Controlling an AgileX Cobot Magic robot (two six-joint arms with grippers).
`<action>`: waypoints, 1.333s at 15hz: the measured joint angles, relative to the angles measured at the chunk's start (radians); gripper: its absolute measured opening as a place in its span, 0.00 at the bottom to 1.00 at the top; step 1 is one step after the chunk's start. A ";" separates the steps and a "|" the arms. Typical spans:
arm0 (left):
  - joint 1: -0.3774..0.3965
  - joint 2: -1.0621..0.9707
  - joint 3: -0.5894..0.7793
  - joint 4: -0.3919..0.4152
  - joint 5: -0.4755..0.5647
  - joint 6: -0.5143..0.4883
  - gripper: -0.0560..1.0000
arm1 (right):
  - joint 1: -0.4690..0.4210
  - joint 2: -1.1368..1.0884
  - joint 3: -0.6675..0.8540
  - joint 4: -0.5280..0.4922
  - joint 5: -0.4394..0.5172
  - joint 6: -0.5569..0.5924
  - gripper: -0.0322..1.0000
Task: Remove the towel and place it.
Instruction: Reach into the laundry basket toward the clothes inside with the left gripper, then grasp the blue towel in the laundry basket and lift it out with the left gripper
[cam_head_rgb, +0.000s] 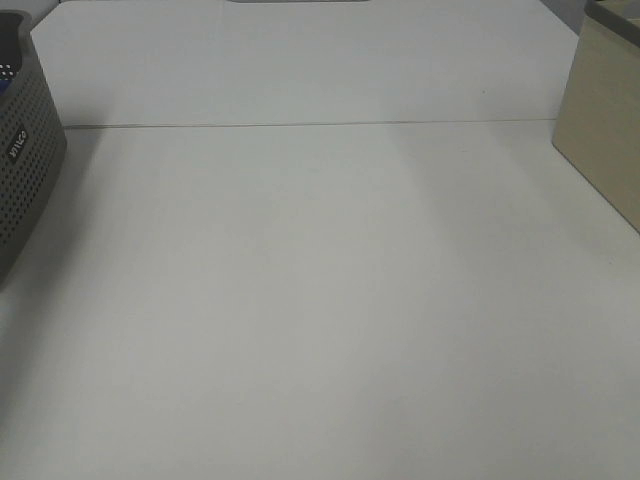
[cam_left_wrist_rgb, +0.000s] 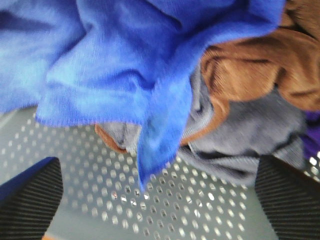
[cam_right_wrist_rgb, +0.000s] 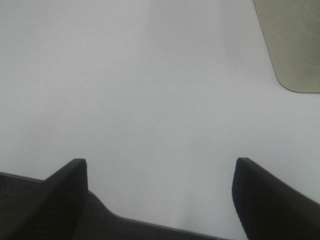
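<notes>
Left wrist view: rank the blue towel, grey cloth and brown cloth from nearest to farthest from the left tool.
1. Blue towel: its hanging corner reaches between the left tool's fingers.
2. Grey cloth: just behind that corner, toward one finger.
3. Brown cloth: farthest, beyond the grey cloth.

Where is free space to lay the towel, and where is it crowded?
The table is bare between the grey basket at left and the beige box at right. The basket is crowded: towel, brown cloth, grey cloth.
</notes>
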 joint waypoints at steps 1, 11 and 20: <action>0.000 0.024 0.000 0.006 -0.027 0.000 0.99 | 0.000 0.000 0.000 0.000 0.000 0.000 0.78; 0.081 0.096 -0.004 -0.043 -0.039 0.055 0.95 | 0.000 0.000 0.000 0.000 0.000 0.000 0.78; 0.081 0.099 -0.004 -0.065 -0.072 0.021 0.05 | 0.000 0.000 0.000 0.000 0.000 0.000 0.78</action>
